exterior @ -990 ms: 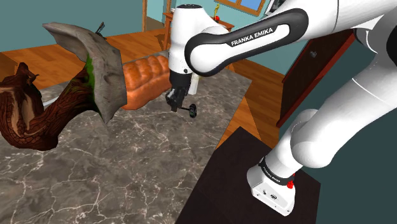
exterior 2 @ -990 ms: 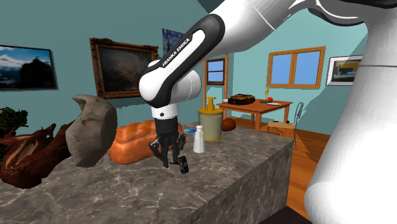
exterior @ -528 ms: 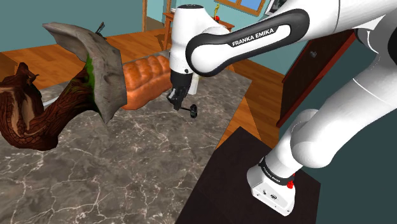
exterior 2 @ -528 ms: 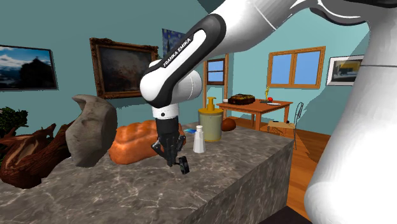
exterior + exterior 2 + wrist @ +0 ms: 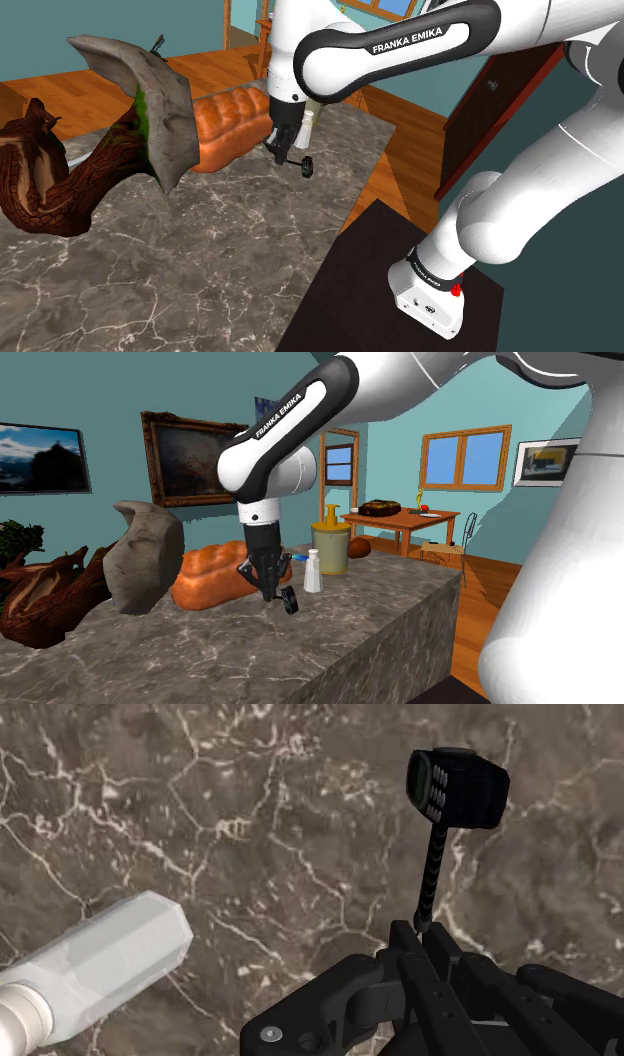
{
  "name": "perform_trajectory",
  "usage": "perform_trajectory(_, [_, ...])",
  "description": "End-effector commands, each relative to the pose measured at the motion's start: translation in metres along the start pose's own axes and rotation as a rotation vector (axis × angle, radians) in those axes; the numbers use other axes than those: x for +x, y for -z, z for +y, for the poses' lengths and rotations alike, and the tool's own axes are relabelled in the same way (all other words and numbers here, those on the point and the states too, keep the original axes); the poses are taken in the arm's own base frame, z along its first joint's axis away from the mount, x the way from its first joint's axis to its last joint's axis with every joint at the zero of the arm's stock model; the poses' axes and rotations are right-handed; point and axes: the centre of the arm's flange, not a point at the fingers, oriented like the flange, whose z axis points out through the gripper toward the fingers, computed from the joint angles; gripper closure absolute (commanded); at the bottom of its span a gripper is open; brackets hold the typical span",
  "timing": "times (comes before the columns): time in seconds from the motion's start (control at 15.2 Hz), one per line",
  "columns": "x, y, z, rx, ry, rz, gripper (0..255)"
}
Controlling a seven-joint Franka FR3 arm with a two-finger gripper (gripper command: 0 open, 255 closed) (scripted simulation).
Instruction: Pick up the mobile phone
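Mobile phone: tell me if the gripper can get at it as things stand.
Yes, apparently: the gripper looks shut on the thin antenna of the mobile phone, with nothing between them. The white shaker is off to one side, clear of the grasp.

Flat even light; exterior views bright; wrist view dimmer over marble counter (image 5: 250, 824).

The counter (image 5: 200, 260) is grey-brown marble with white veins, smooth and faintly polished. The phone (image 5: 455, 786) is matt black with a ribbed aerial, and the gripper (image 5: 420, 938) is the same dull black. The arm (image 5: 530, 180) has a glossy white shell. The tree stump (image 5: 60, 190) looks like rough brown wood. The shaker (image 5: 110, 949) is smooth and white.
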Motion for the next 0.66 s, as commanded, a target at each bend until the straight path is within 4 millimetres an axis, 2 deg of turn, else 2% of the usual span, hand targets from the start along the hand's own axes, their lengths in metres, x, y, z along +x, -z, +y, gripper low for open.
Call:
perform_trajectory(0.0, [-0.001, 0.010, 0.001, 0.000, 0.000, -0.001, 255])
perform_trajectory(0.46, [-0.003, 0.047, 0.003, 0.000, 0.000, -0.001, 255])
perform_trajectory(0.59, [-0.003, 0.048, 0.003, 0.000, 0.000, -0.001, 255])
